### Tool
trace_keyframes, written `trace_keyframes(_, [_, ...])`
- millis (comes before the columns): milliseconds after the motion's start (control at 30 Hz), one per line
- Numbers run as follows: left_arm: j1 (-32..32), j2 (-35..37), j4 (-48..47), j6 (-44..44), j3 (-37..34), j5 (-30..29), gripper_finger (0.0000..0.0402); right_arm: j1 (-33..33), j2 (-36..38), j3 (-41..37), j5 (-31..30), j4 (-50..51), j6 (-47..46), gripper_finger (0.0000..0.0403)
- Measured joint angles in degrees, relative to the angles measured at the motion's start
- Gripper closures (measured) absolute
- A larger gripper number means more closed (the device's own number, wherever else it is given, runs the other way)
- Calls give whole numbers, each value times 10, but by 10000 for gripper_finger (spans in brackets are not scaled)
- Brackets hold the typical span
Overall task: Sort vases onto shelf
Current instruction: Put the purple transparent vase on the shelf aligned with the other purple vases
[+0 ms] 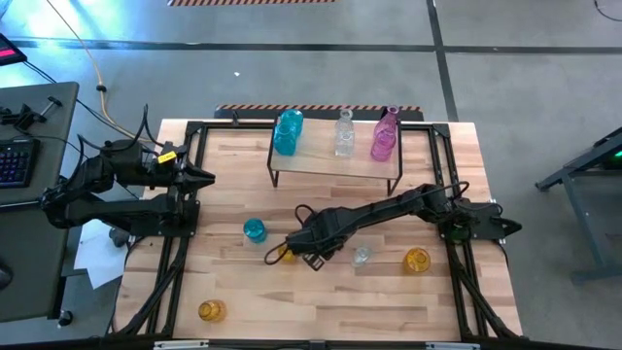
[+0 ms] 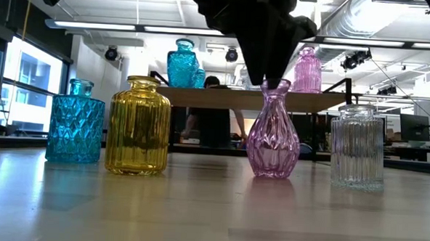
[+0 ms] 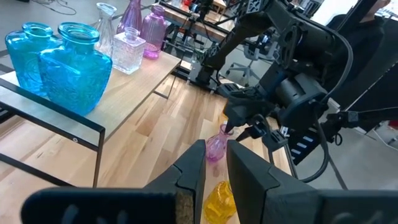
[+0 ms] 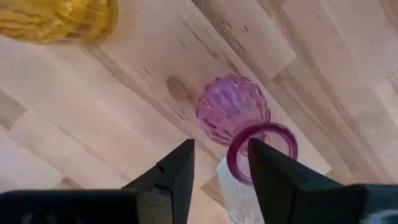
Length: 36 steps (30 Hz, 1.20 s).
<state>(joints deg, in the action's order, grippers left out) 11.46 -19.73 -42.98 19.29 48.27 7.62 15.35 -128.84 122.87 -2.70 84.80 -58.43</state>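
Observation:
A pink vase [image 2: 272, 134] stands upright on its base on the table, between a yellow vase [image 2: 138, 124] and a clear vase [image 2: 357, 145]. My right gripper [image 2: 267, 81] hangs open right over its mouth, pointing down; in the right wrist view one fingertip [image 4: 264, 163] overlaps the rim. In the high view the right gripper [image 1: 311, 249] hides the pink vase. The shelf [image 1: 335, 165] at the table's far side carries several teal, clear and pink vases [image 3: 74, 65]. My left gripper [image 1: 206, 178] waits at the table's left edge, its fingers [image 3: 196, 168] a narrow gap apart with nothing between them. My right gripper comes at the pink vase's rim [image 4: 239, 140] from above, pointing down, with one fingertip over the rim's edge. I cannot tell whether it touches the rim. The vase stands upright on the table.
A teal vase [image 1: 255, 230] stands left of the right gripper. A clear vase [image 1: 362, 256] and a yellow one [image 1: 416, 260] stand to its right. Another yellow vase [image 1: 212, 311] is near the front left corner. A person sits in the room behind the shelf [image 2: 215, 124].

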Motion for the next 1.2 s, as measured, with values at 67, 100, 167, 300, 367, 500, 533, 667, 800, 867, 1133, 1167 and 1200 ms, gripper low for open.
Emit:
trace_keyframes(67, [0, 0, 0, -4, 0, 0, 344, 0, 0, 0, 5, 3, 2, 270])
trace_keyframes(100, [0, 0, 0, -5, 0, 0, 344, 0, 0, 0, 6, 4, 2, 270])
trace_keyframes(167, [0, 0, 0, -9, 0, 0, 344, 0, 0, 0, 6, 14, 0, 270])
trace_keyframes(300, [0, 0, 0, -10, 0, 2, 344, 4, 0, 0, 2, 51, 0, 270])
trace_keyframes(367, [0, 0, 0, -14, 0, 3, 344, 4, 0, 0, 2, 53, 3, 270])
trace_keyframes(500, [0, 0, 0, -15, 0, 4, 344, 4, 0, 0, 1, 52, 5, 270])
trace_keyframes(533, [0, 0, 0, -15, 0, 4, 344, 4, 0, 0, 1, 52, 5, 270])
trace_keyframes(667, [0, 0, 0, -16, 0, 4, 344, 4, 0, 0, -2, 52, 6, 270])
trace_keyframes(800, [0, 0, 0, -19, 0, 4, 344, 4, -5, 0, -3, 52, 20, 270])
trace_keyframes(867, [0, 0, 0, -19, 0, 4, 344, 4, -10, 0, -3, 49, 26, 270])
trace_keyframes(1133, [0, 0, 0, -19, 0, 4, 344, 4, -13, 0, -2, 52, 34, 290])
trace_keyframes(1167, [0, 0, 0, -19, 0, 4, 344, 4, -12, 0, -2, 52, 35, 302])
trace_keyframes(1200, [0, 0, 0, -19, 0, 4, 344, 4, -12, 0, -2, 52, 37, 317])
